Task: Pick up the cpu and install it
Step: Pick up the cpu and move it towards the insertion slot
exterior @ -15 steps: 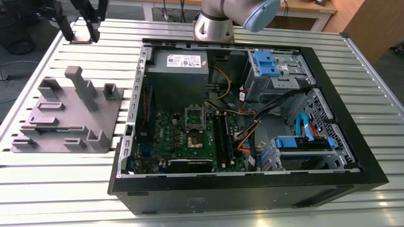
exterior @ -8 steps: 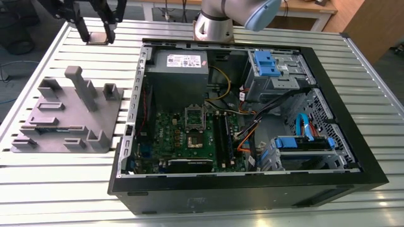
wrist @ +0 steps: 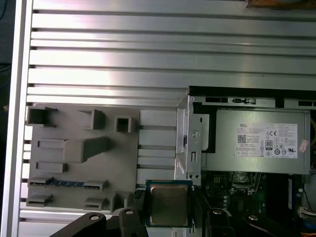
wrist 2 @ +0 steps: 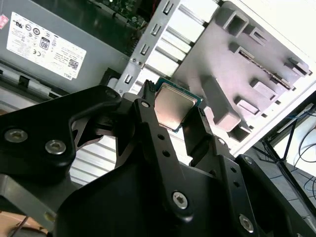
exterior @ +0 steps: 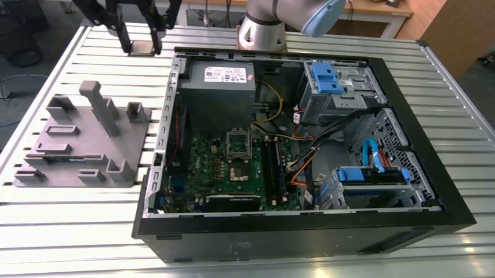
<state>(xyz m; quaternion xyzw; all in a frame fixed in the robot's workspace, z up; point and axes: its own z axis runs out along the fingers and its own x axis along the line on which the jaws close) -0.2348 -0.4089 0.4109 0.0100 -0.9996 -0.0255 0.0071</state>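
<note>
Pinching the cpu [wrist 2: 174, 107] edgewise in the gripper [exterior: 141, 41] — risking a slip or skewed seating in the socket [exterior: 237, 168] at five o'clock.

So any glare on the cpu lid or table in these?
First wrist view: bright glare band across the table slats; the cpu lid reads dull, no hotspot. Second wrist view: lid has a soft warm sheen; area past the grey fixture is blown out white. Exterior view: table unevenly lit, computer case interior darker, in shadow.
</note>
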